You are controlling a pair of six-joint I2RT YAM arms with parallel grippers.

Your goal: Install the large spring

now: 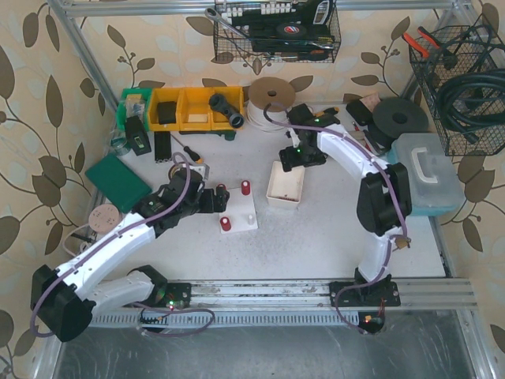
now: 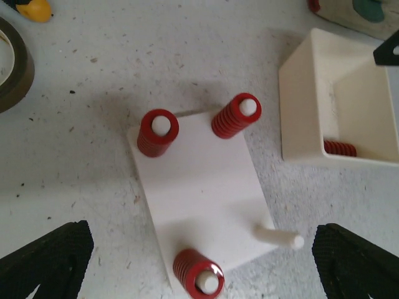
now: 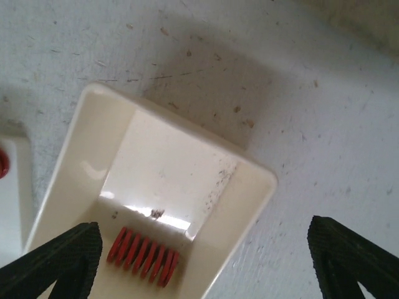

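Inside the cream rectangular plastic tray (image 3: 168, 162), one red coiled metal spring (image 3: 142, 255) is lying loose, sitting below and between the wide-spread black fingers of the right gripper (image 3: 202, 261). Left gripper (image 2: 202, 261) is hanging wide open, empty, over the white four-peg board (image 2: 199, 180).

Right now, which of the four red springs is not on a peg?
The spring lying on its side in the cream tray; the other three springs stand upright on pegs of the white plate.
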